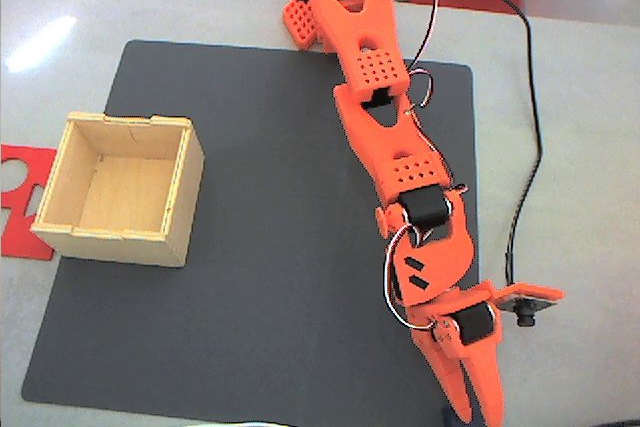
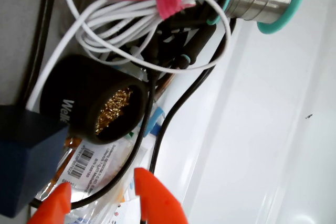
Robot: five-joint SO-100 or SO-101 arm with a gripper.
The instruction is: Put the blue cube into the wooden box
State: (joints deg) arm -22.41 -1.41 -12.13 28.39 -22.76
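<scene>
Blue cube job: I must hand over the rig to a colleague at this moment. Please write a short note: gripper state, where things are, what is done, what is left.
Gripper: open, holding nothing; in the fixed view it is at the dark mat's lower right corner.
Blue cube: at the left edge of the wrist view, beside one fingertip, not between the fingers, next to white cables and a black brass-wool pot.
Wooden box: on the mat's left side, empty.
Done: nothing yet.
Left: grasp the cube, carry it to the box, release.
</scene>
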